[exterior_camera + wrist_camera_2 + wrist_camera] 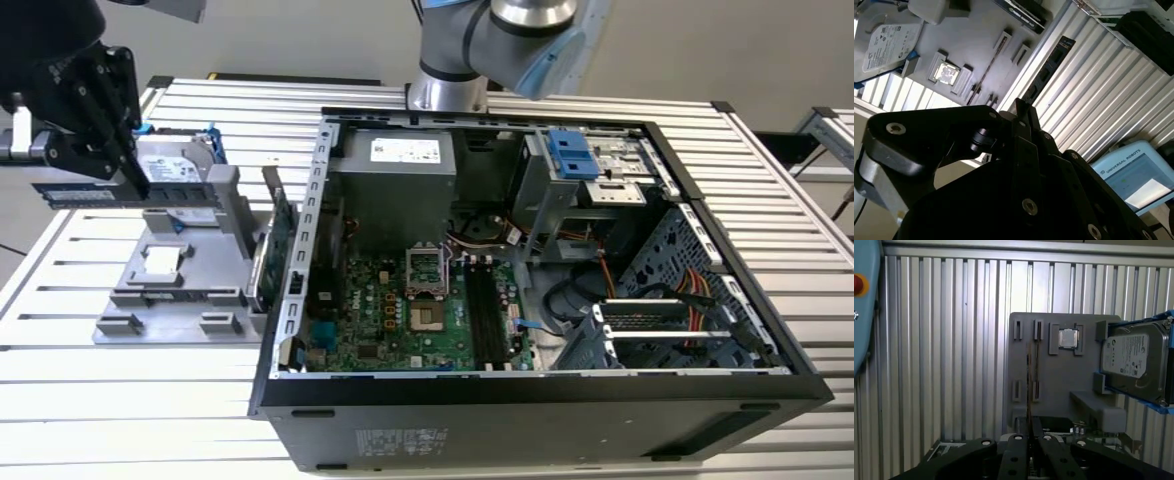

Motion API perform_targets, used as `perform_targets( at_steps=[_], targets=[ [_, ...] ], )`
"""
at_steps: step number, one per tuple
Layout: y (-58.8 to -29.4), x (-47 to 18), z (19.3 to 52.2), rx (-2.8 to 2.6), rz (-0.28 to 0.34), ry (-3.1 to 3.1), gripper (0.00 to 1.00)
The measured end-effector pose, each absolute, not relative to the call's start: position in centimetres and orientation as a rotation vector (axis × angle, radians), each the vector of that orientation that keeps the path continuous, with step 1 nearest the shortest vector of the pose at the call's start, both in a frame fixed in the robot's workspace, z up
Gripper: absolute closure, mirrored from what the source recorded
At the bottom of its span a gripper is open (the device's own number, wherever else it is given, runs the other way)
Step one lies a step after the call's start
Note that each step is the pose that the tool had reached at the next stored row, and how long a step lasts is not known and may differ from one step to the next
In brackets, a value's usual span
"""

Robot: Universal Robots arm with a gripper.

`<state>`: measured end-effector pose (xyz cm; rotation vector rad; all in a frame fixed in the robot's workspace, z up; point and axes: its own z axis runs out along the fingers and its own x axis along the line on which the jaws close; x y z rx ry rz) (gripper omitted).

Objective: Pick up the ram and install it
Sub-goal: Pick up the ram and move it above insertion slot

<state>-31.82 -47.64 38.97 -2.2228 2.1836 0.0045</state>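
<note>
I note my black gripper (132,183) pinching the thin bluish-green ram strip (74,194) above the grey fixture tray (180,295). Pick-up done, installation in the open computer case (694,300) outstanding.

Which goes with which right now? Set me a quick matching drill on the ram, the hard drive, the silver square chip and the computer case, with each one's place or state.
Things:
1. ram
2. hard drive
3. silver square chip
4. computer case

Places or states:
A. lying open on the table, motherboard showing
B. clamped in the hand
C. in a blue frame at the edge of the grey holder
D. seated in a small pocket on the grey holder

Pairs: 1-B, 2-C, 3-D, 4-A
</note>
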Motion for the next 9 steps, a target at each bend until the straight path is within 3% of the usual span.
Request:
perform_targets(
  at_steps=[9],
  targets=[
    [-47.6,-30.4,39.0,-2.223,0.005,2.184,1.0]
  ],
)
